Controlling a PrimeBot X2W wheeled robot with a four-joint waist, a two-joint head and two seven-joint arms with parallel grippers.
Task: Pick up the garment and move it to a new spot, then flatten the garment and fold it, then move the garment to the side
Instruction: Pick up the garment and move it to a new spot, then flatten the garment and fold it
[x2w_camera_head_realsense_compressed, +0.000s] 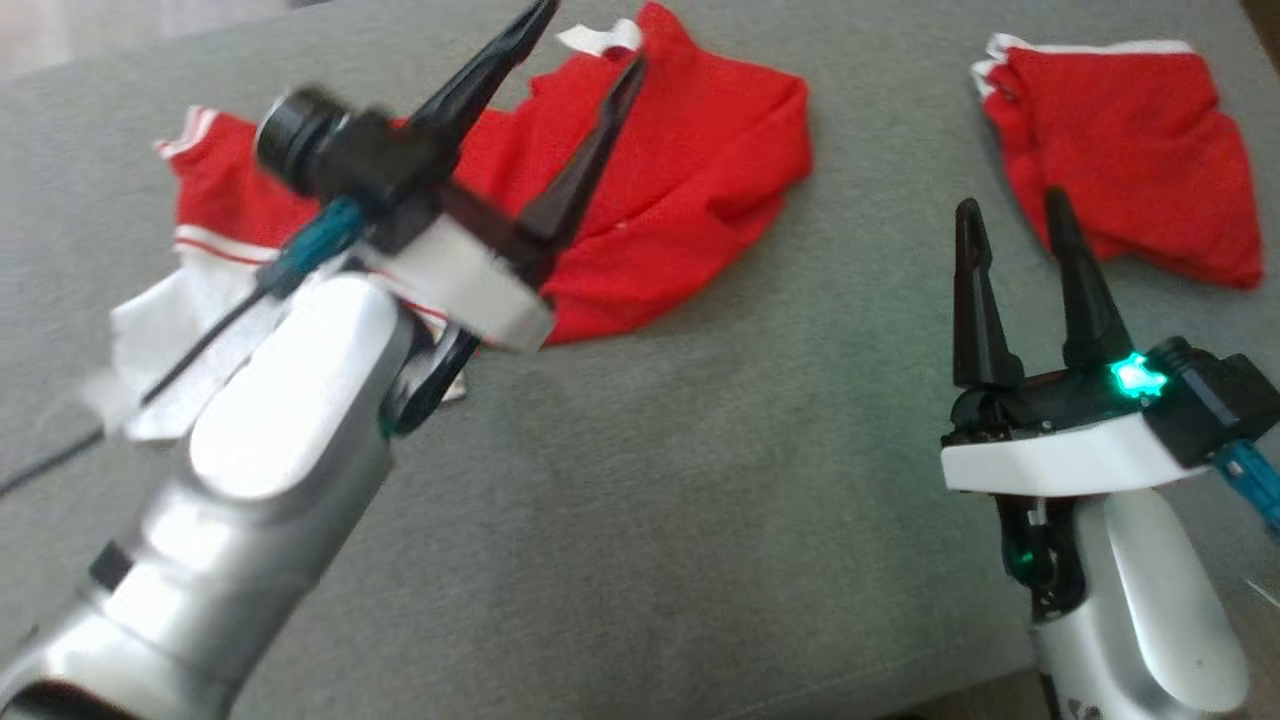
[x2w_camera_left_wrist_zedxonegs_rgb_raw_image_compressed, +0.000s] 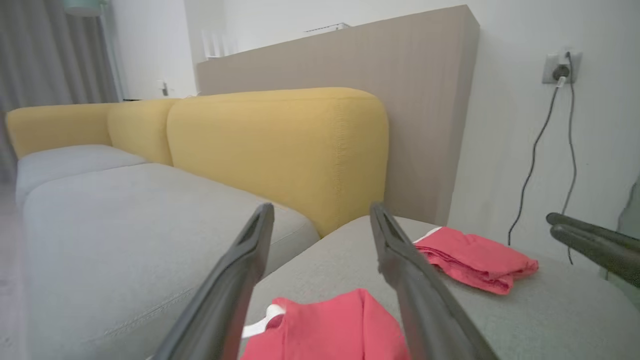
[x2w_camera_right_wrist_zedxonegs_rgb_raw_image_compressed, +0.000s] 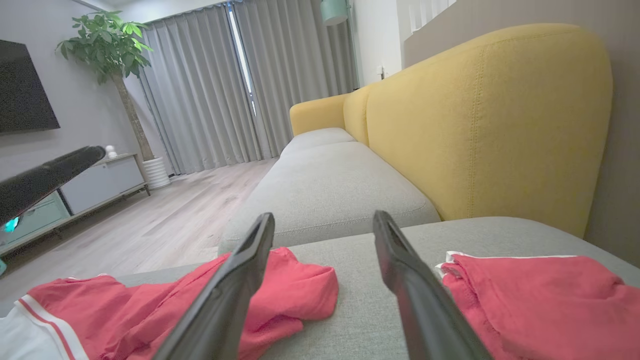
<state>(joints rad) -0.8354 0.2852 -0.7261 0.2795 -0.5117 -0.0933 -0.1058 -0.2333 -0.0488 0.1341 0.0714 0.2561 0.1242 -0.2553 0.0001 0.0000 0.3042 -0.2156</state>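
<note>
Left gripper (x2w_camera_head_realsense_compressed: 590, 40) hovers spread, empty, over the rumpled garment (x2w_camera_head_realsense_compressed: 690, 180); right gripper (x2w_camera_head_realsense_compressed: 1010, 205) also spread, empty. Likely flattening step: next, both must pinch its edges.

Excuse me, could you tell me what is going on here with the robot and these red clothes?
A two-armed robot is working on clothes laid on a grey sofa cushion. Its left claw is open and empty over a crumpled red and white garment at the left. Its right claw is open and empty too, over bare cushion between that garment and a second red garment, which lies folded at the right. Nothing is gripped at this moment.
</note>
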